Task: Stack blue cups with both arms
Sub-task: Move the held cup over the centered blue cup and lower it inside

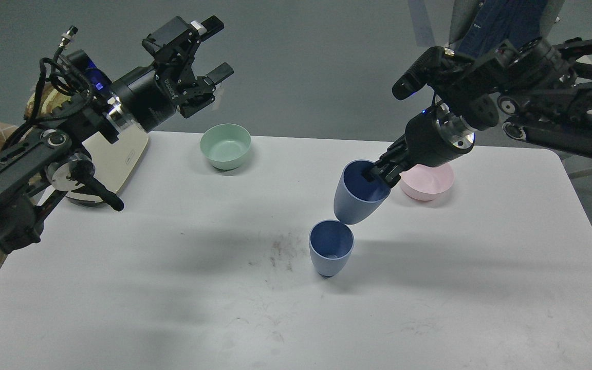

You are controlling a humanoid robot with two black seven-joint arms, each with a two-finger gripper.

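One blue cup (pixel 331 247) stands upright, mouth up, near the middle of the white table (pixel 172 288). My right gripper (pixel 377 174) is shut on the rim of the second blue cup (pixel 358 193), one finger inside it. It holds that cup in the air, nearly upright and tilted a little, its base just above the far right of the standing cup's rim. My left gripper (pixel 213 49) is open and empty, raised above the table's far left edge, well apart from both cups.
A mint-green bowl (pixel 225 146) sits at the far left of the table. A pink bowl (pixel 428 182) sits at the far right, partly behind my right wrist. A cream flat object (pixel 116 159) lies at the left edge. A chair with a blue garment (pixel 501 20) stands beyond the table.
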